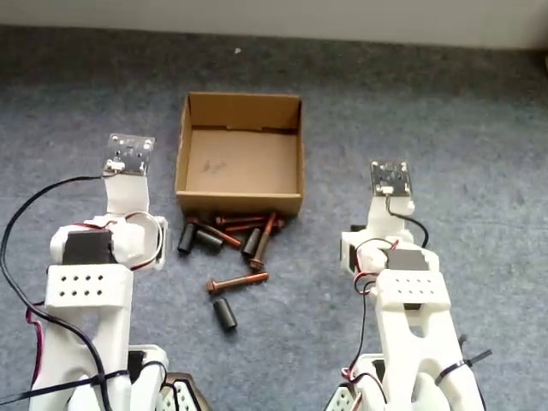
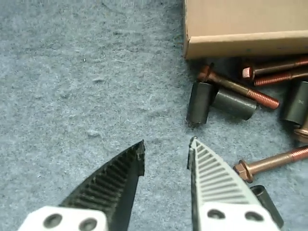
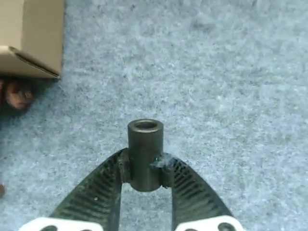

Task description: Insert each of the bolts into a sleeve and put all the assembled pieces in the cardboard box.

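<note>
The cardboard box (image 1: 181, 145) lies open between the two arms, with nothing inside it. Several copper bolts (image 1: 257, 229) and dark sleeves (image 1: 197, 238) lie heaped against its near wall. One bolt (image 1: 237, 282) and one sleeve (image 1: 224, 313) lie apart, closer to me. My left gripper (image 2: 167, 143) is open over bare carpet, just short of two sleeves (image 2: 199, 102) and a bolt (image 2: 238, 89) beside the box corner (image 2: 231, 45). My right gripper (image 3: 144, 159) is shut on an upright dark sleeve (image 3: 144, 139) with its bore facing up, right of the box (image 3: 29, 38).
Grey carpet (image 1: 445, 111) covers the whole work area, with free room left and right of the box. A pale wall strip (image 1: 342, 17) runs along the far edge. Black cables (image 1: 26, 214) loop beside the left arm (image 1: 90, 282); the right arm (image 1: 411, 291) stands opposite.
</note>
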Motion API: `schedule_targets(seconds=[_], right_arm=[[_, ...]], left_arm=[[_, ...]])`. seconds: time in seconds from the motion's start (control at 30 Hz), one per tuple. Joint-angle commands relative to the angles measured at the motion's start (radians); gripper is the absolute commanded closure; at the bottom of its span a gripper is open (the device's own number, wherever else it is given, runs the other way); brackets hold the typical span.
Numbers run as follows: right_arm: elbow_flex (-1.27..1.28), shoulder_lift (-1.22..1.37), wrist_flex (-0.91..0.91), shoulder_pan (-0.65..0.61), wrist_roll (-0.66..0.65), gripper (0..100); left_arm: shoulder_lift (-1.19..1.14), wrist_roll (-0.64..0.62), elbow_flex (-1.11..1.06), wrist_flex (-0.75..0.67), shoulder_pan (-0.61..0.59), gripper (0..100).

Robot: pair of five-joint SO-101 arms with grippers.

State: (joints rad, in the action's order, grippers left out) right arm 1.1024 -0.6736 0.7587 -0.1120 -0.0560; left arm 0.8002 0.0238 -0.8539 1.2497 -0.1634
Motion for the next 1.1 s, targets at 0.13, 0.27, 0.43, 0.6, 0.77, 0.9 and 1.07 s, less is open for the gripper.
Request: schedule_targets(seconds=[0.13,0.27,0.43,0.6,0.77,0.9,1.07], right_arm=[[-0.012,-0.039,-0.019,0.013,0.002,99.3],[-0.015,-0.039,-0.019,0.044,0.006,99.3],[-0.015,-0.039,-0.019,0.048,0.006,99.3],[-0.016,-0.039,-0.019,0.051,0.006,99.3],[-0.016,-0.039,-0.019,0.051,0.006,99.3],[-0.016,-0.039,-0.019,0.051,0.006,99.3],[-0.016,-0.039,-0.019,0.051,0.002,99.3]], left_arm=[[-0.002,-0.034,0.053,-0.015,0.314,82],[-0.002,-0.038,0.070,-0.049,0.394,82],[-0.002,-0.100,0.065,-0.152,0.440,83],[-0.024,-0.115,0.062,-0.203,0.552,83],[-0.266,-0.163,0.114,-0.284,0.576,83],[-0.506,-0.166,0.223,-0.308,0.601,83],[-0.728,-0.169,0.377,-0.331,0.621,83]])
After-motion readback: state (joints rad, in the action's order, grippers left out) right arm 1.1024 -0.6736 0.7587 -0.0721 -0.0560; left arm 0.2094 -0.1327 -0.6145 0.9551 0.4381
